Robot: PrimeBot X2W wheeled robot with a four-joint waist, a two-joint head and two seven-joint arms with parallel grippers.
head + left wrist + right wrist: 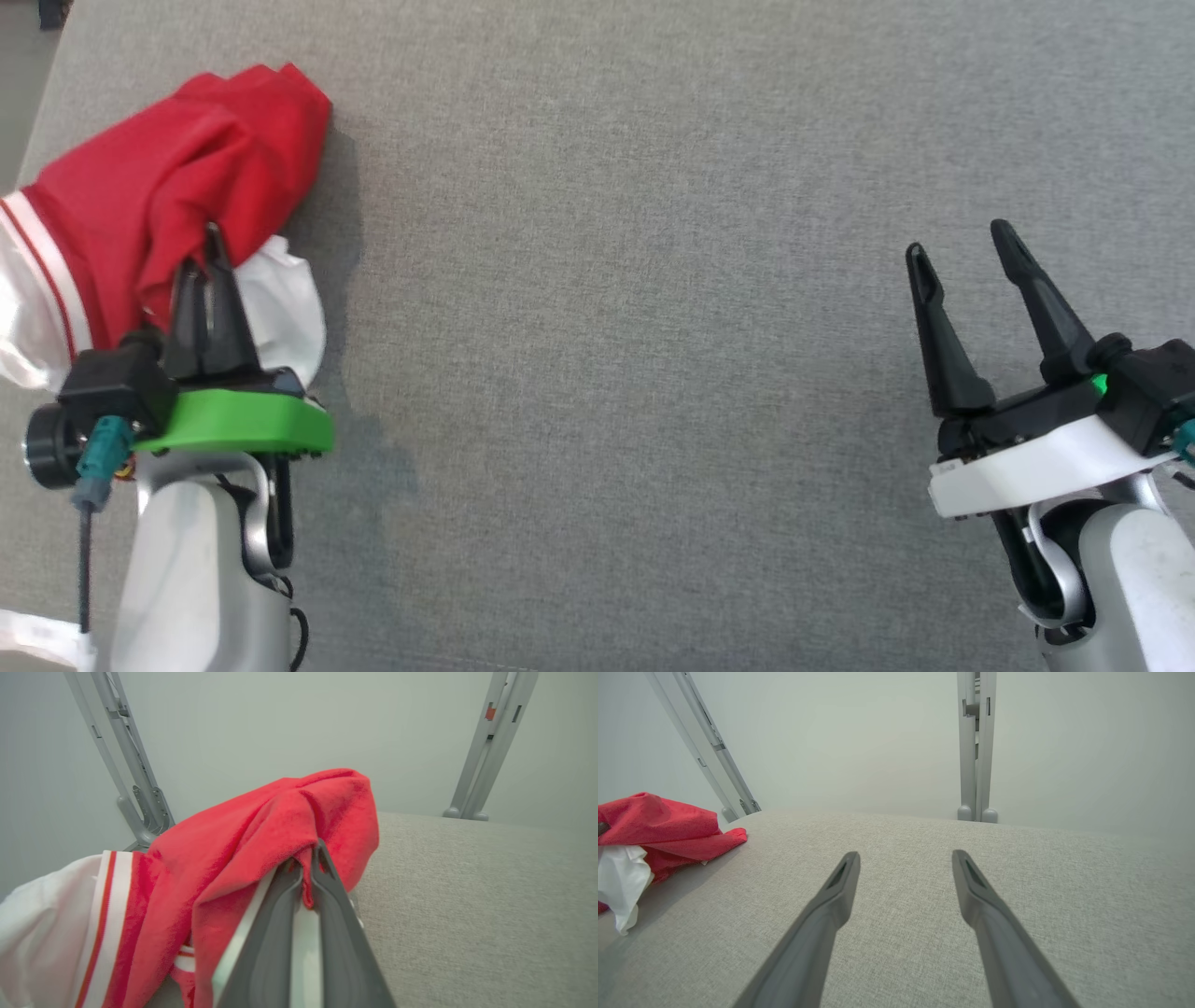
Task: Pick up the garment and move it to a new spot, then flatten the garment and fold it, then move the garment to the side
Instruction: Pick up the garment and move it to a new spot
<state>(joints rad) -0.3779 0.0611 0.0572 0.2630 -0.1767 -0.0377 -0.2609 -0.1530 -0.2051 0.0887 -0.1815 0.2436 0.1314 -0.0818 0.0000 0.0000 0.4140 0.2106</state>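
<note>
We see bright, even light; the garment (pixel 187 168) throws a soft shadow on its right side. Beyond it, our wrist views bow the posts (pixel 126 760).

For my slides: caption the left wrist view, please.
Left end effector shut on a fold of the red-and-white garment on the grey table.

- The garment (pixel 187 159) runs off the left edge of the head view, so how far its white part reaches cannot be told.
- The left gripper (pixel 209 241), fingers pinched on a red fold, and its green mount (pixel 243 422) cover part of the white cloth beneath.
- A dark thing (pixel 54 11) at the head view's top left corner is cut off, too little to name.
- The grey posts (pixel 966 742) run off the top of both wrist views.
- The right arm (pixel 1134 579) leaves the head view at its lower right corner.
</note>
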